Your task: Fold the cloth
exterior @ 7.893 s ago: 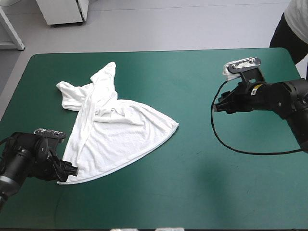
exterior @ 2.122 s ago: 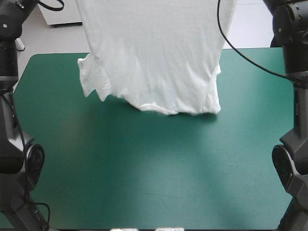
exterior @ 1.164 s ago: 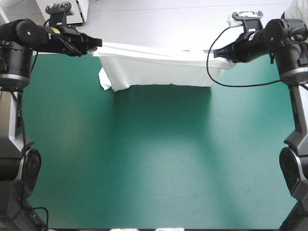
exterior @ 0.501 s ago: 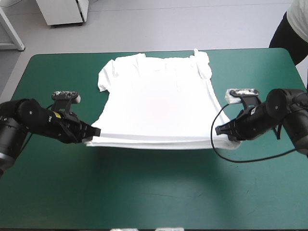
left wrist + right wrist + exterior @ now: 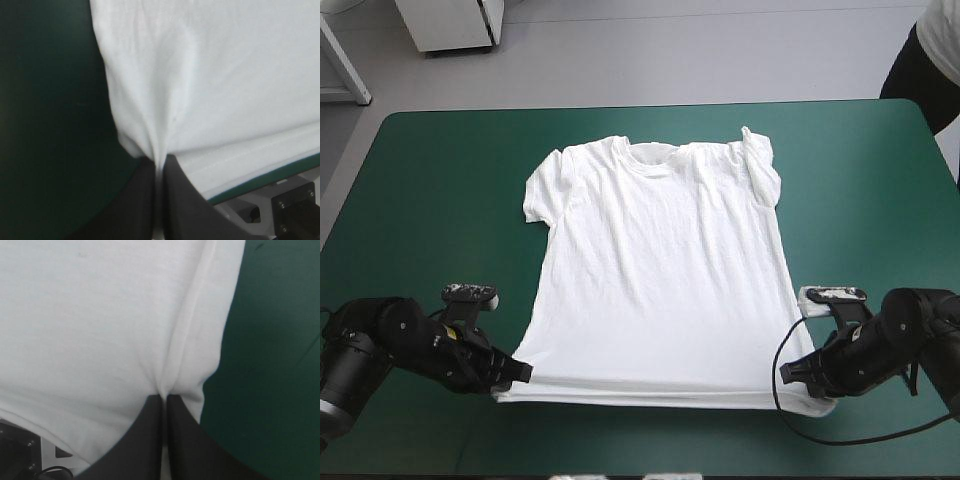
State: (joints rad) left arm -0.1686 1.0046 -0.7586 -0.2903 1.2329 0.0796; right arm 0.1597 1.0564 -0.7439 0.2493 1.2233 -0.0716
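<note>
**High view.** The T-shirt (image 5: 655,270) is spread out near the middle of the teal-green cover (image 5: 430,200), with its collar toward the far edge and its hem held up off the table toward the near edge. The left gripper (image 5: 517,372) pinches the near-left hem corner and the right gripper (image 5: 788,372) pinches the near-right one. Holding both corners at once probably serves to draw the hem straight and the body smooth, ready for a first fold. Both arms lie low and almost level over the near part of the table, each reaching inward from its own side with the wrist well clear of the cover. The left sleeve (image 5: 540,190) lies flat, while the right sleeve (image 5: 760,165) is rumpled and doubled on itself.

**Left wrist view.** The left gripper (image 5: 160,162) has its black fingers meeting in a pointed arch, all but closed on a tuck of the T-shirt (image 5: 210,75). Creases fan out from the pinch, which suggests tension in the fabric. Bare cover (image 5: 50,125) shows beside the shirt's side edge.

**Right wrist view.** The right gripper (image 5: 164,399) is likewise clamped on the T-shirt (image 5: 100,315), and a long crease runs ahead from its tips. Bare cover (image 5: 270,365) shows just past the side seam, so the grip sits close to the corner.
</note>
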